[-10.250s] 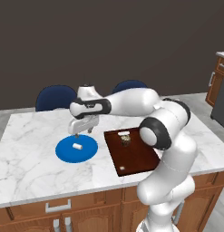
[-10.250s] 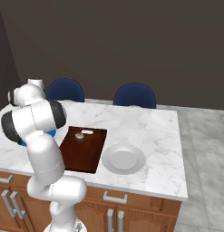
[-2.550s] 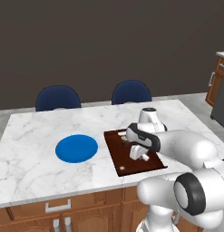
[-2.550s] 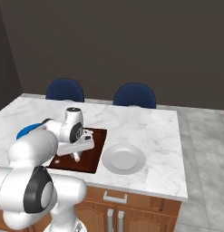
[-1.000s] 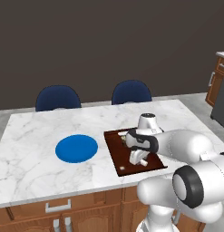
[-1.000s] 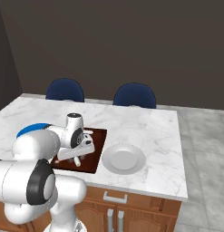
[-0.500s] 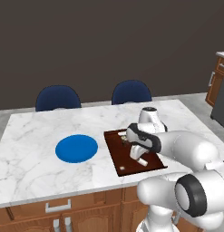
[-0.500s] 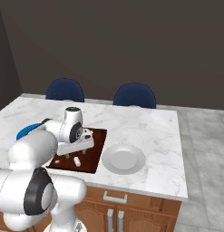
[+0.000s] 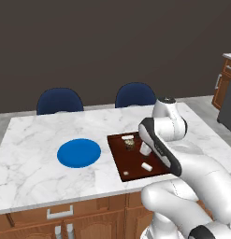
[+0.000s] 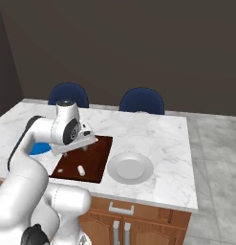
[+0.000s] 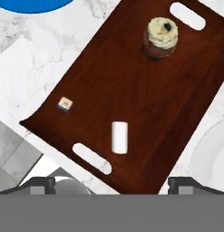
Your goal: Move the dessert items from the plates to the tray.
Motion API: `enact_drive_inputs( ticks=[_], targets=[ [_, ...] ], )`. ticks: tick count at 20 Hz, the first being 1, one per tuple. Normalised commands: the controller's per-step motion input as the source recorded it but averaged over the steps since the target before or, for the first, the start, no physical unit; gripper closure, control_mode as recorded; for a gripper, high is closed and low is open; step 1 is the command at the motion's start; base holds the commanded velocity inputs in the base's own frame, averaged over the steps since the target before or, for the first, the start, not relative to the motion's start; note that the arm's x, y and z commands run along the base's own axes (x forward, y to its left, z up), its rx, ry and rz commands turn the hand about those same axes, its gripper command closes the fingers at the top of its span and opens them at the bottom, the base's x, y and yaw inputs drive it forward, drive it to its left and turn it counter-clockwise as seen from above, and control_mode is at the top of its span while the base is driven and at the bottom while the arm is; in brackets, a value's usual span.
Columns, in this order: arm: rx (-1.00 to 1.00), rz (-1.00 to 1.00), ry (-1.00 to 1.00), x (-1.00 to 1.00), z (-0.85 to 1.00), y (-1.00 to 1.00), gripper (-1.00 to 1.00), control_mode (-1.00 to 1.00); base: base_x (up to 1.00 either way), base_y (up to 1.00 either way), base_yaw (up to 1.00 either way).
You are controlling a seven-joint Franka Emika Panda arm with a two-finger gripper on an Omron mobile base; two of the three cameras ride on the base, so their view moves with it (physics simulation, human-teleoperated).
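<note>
Marble: I see a white veined worktop [image 9: 37, 140] carrying everything, with two blue chairs [image 9: 60, 100] behind it.
Tray: dark brown wood [image 11: 127, 81], lying on the worktop between the two plates; in the hand view a white oval handle mark sits at each short end.
Cupcake: brown with a pale top [image 11: 160, 38], upright on the tray near one handle mark.
Marshmallow: the white cylinder [image 11: 119, 137] lies on its side on the tray, near the other handle mark and well apart from the cupcake.
Small cube: a tiny pale piece [image 11: 65, 104] rests on the tray close to its long edge; I cannot tell what it is.
Blue plate: [image 9: 79, 152] on the worktop to the left of the tray, bare on top.
White plate: [image 10: 131, 168] just beside the tray on its right, also bare.
Claw: [image 11: 111, 183] I have it above the tray, looking straight down; its two dark tips stand wide apart at the bottom corners of the hand view, with nothing between them.
Arm: in the left base view it hides the tray's right edge.
</note>
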Motion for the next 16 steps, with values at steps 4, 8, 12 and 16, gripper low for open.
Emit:
enact_drive_inputs(
  ticks=[4, 8, 12, 16],
  targets=[
    [0.0, -0.06, -0.13, -0.31, 0.72, -0.14, -1.0, -1.0, 0.0, 0.0, 0.0],
    [0.02, -0.07, -0.13, -0.4, 0.73, -0.11, -1.0, -1.0, 0.0, 0.0, 0.0],
    [0.02, -0.07, -0.12, -0.42, 0.68, -0.03, -1.0, -1.0, 0.0, 0.0, 0.0],
    [0.03, -0.09, -0.08, -0.39, 0.55, -0.04, -1.0, -1.0, 0.0, 0.0, 0.0]
  ],
)
